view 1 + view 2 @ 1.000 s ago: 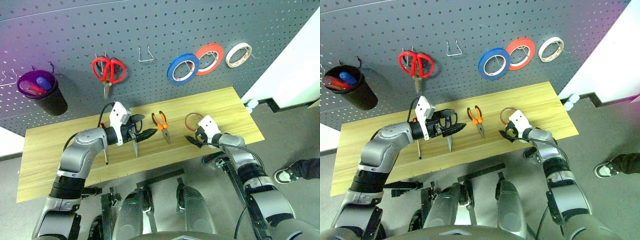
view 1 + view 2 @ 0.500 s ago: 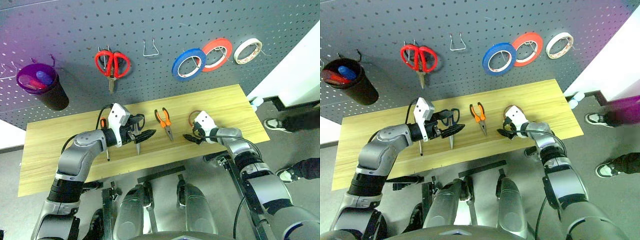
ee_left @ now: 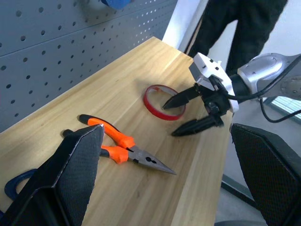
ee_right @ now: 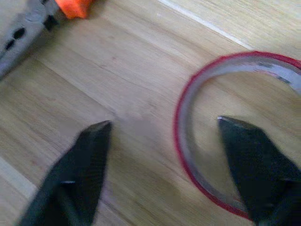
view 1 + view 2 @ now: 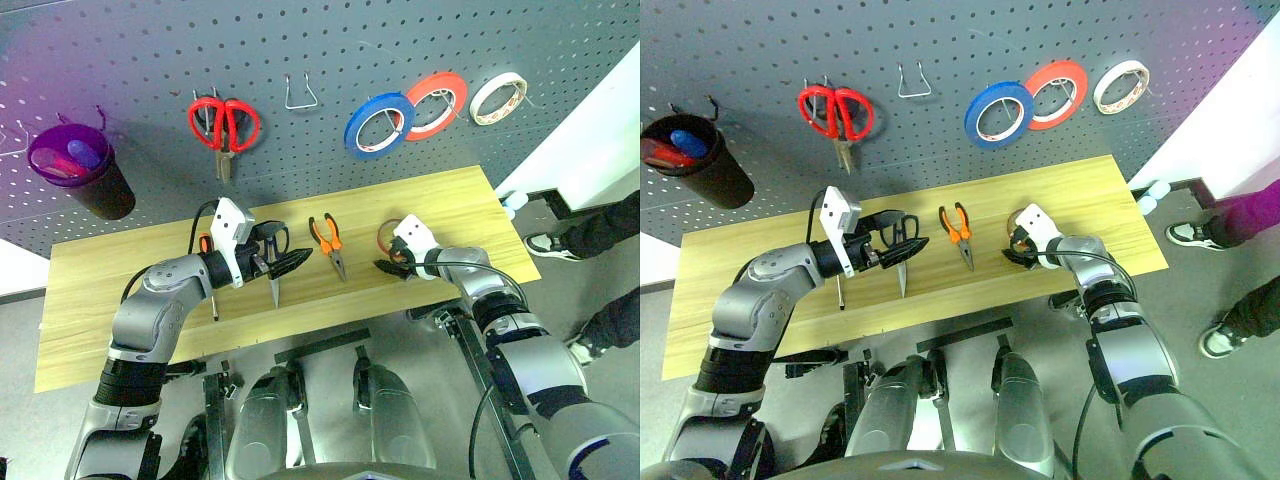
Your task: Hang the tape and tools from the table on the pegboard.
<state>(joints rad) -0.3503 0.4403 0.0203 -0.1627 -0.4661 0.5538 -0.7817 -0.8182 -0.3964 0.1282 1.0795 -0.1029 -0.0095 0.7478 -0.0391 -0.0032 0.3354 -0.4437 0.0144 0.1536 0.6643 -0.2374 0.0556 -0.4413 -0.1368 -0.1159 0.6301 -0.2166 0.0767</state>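
Note:
The tape (image 3: 151,97), a thin ring with a red rim, lies flat on the right part of the table (image 5: 450,200). My right gripper (image 4: 163,121) is open and straddles the rim, one finger inside the ring and one outside. The orange-handled pliers (image 5: 328,243) lie left of the tape. My left gripper (image 5: 290,262) hovers open over the dark-handled scissors (image 5: 273,290), hiding part of their handles. The screwdriver (image 5: 211,292) lies left of the scissors. The pegboard (image 5: 150,60) stands behind the table.
On the pegboard hang red scissors (image 5: 225,125), a blue roll (image 5: 377,125), a red roll (image 5: 437,92), a white roll (image 5: 498,97), a bare wire hook (image 5: 300,95) and a black cup (image 5: 85,185). A person's legs (image 5: 600,230) stand by the table's right end.
The right gripper's fingers sat just short of the tape ring and now straddle its rim, standing a little closer together. The view has tilted. The left gripper has stayed put.

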